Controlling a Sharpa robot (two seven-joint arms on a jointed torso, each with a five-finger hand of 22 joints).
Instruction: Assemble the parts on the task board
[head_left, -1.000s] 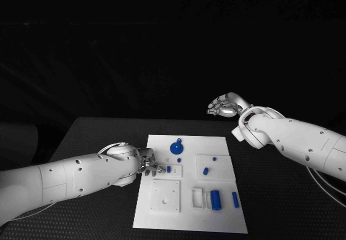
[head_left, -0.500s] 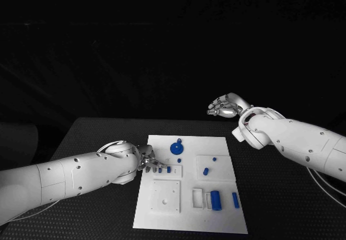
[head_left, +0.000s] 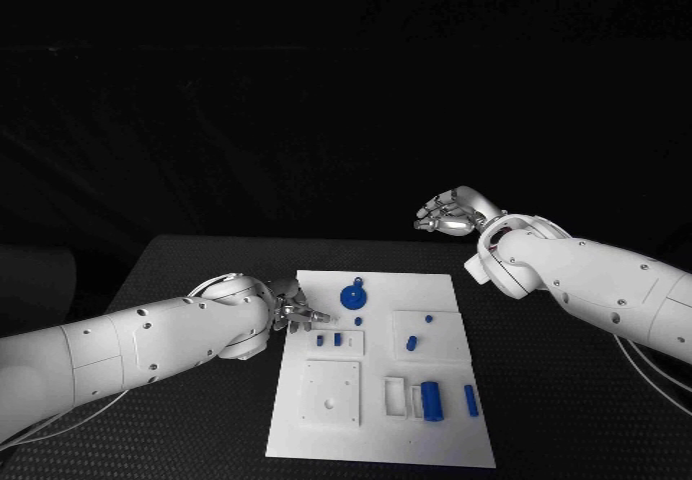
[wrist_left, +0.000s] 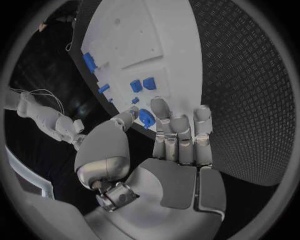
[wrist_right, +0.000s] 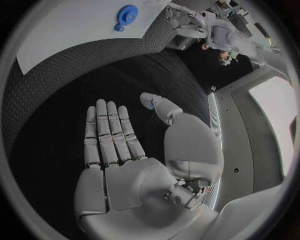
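Two hands are showing in the head view, and the left hand (head_left: 293, 314) is much the nearer to the task board (head_left: 378, 440), hovering at its left edge just beside the two small blue parts (head_left: 329, 339) standing in a raised block. Its fingers are slightly open and holding nothing. The right hand (head_left: 447, 213) is hanging well beyond the board's far edge.

Seen from the left wrist, the fingers (wrist_left: 180, 131) are curled over the board's edge, a blue part (wrist_left: 145, 118) just past their tips.

Seen from the right wrist, the palm (wrist_right: 125, 170) is lying flat and empty, far from the round blue part (wrist_right: 127, 15).
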